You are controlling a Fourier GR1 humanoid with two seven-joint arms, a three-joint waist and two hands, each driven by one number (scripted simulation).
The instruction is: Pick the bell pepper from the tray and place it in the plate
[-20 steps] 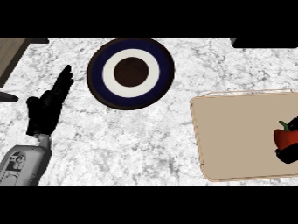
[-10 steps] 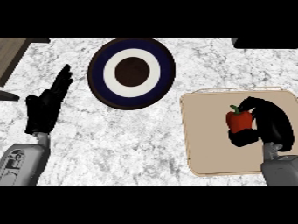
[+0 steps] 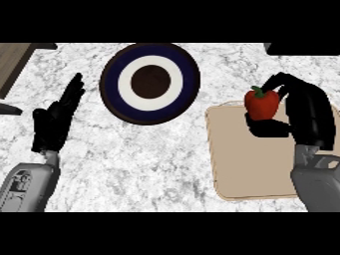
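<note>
Right robot hand [image 3: 305, 112] curled around red bell pepper [image 3: 262, 103], holding it over the upper left corner of the beige tray [image 3: 254, 164]. Round plate [image 3: 150, 82] with dark blue rim, white ring and dark centre sits on the marble counter [image 3: 143, 164], left of tray. Left robot hand [image 3: 55, 122] rests open at left, fingers up.

The counter [image 3: 150, 159] looks like polished grey-veined white marble. The tray [image 3: 239, 164] is matt, smooth beige. The plate [image 3: 150, 82] appears glazed. The bell pepper [image 3: 262, 103] shows a smooth, slightly glossy red skin.
</note>
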